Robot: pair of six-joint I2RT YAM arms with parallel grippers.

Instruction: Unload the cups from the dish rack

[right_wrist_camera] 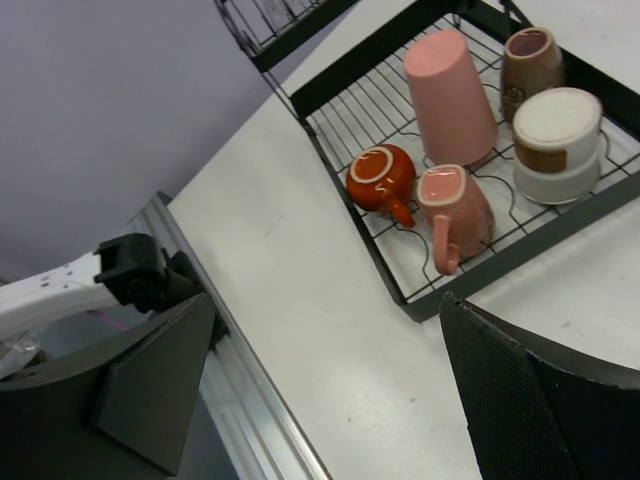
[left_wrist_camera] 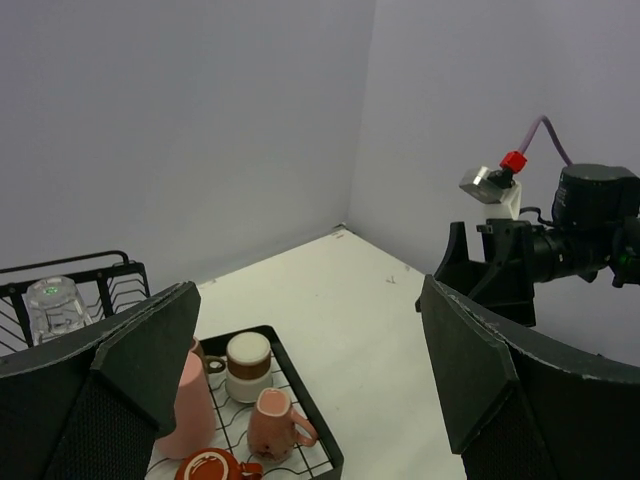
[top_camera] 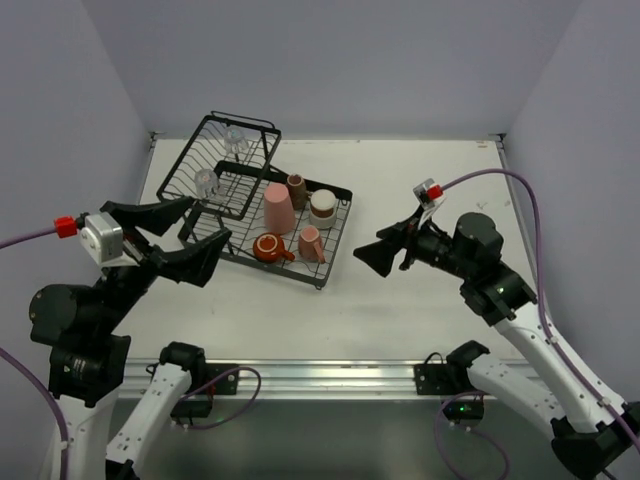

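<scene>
Black wire rack [top_camera: 298,268], seen from above, held the cups [top_camera: 278,208] on the worktop [top_camera: 430,190], between both hands. The left hand [top_camera: 208,222] gaped wide at its near edge; the right hand [top_camera: 375,258], equally wide, hung apart. Left wrist: tumbler [left_wrist_camera: 188,410] and mugs [left_wrist_camera: 270,425] sat below, between the fingers [left_wrist_camera: 490,390]. Right wrist: the same mugs lay ahead.

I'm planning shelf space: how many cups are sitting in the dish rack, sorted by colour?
Pink: 2, the pink tumbler and pink mug
Orange-red: 1, the orange-red mug
Cream-and-brown: 1, the cream-and-brown cup
Brown: 1, the small brown cup
Clear: 2, the far glass and near glass
Total: 7
</scene>
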